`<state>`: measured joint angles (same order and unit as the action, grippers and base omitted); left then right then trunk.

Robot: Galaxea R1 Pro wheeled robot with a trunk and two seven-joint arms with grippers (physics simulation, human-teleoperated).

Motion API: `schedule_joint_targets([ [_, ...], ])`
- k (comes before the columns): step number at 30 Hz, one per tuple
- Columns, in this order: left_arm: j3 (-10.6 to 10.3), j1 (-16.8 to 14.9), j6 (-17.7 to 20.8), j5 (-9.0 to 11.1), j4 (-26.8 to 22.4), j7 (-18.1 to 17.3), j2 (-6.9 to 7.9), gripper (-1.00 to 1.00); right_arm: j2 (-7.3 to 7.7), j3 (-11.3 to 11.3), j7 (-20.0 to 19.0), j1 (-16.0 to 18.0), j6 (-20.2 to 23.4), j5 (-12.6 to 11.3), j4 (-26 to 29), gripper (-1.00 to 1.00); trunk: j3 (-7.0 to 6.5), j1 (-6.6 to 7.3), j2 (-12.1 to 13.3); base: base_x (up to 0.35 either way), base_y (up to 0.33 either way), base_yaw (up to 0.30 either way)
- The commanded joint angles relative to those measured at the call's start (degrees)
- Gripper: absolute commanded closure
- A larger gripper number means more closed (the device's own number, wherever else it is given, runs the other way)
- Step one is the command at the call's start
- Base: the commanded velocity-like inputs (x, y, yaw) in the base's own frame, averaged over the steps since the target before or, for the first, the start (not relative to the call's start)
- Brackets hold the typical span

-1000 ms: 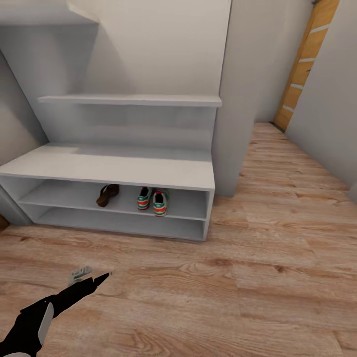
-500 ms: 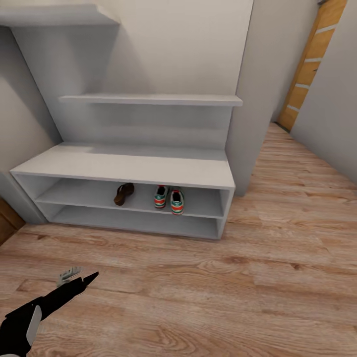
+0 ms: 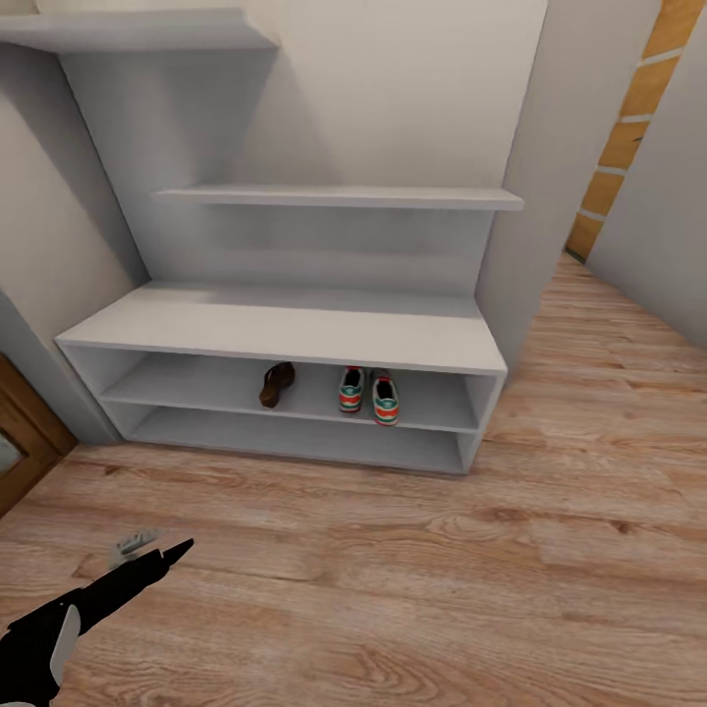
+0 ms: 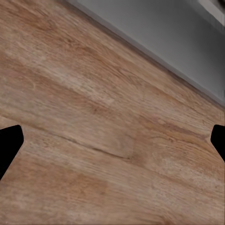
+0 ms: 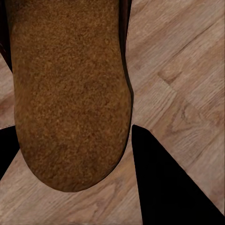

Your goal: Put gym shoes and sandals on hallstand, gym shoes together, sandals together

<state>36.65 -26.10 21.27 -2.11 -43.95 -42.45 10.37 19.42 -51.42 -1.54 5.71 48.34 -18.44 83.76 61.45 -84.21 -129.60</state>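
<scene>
Our right pincer (image 5: 126, 140) grips a sandal (image 5: 70, 89), sole toward the camera, long axis along the fingers. Its mate (image 3: 278, 383) lies on the rack (image 3: 295, 334) shelf just beside the gym shoes (image 3: 369, 393). Left pincer (image 3: 147, 552) hangs open, empty.

The head camera looks down at the rack (image 3: 295, 339) from afar; both wrist cameras face the floor (image 4: 93, 140) closely.
</scene>
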Motion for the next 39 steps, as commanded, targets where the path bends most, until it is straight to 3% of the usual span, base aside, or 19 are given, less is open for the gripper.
schedule_joint_targets([
  [1, 0.0, 0.0, 0.0, 0.0, 0.0, 0.0, 0.0, -1.0, 0.0, 0.0, 0.2, 0.0, 0.0, -0.2, 0.0, 1.0, 0.0, 0.0, 0.0, 0.0, 0.35, 0.0],
  [39, 0.0, 0.0, 0.0, 0.0, 0.2, 0.1, 0.0, -1.0, 0.0, 0.0, 0.2, 0.0, 0.0, -0.2, 0.0, 1.0, 0.0, 0.0, 0.0, 0.0, 0.35, 0.0],
])
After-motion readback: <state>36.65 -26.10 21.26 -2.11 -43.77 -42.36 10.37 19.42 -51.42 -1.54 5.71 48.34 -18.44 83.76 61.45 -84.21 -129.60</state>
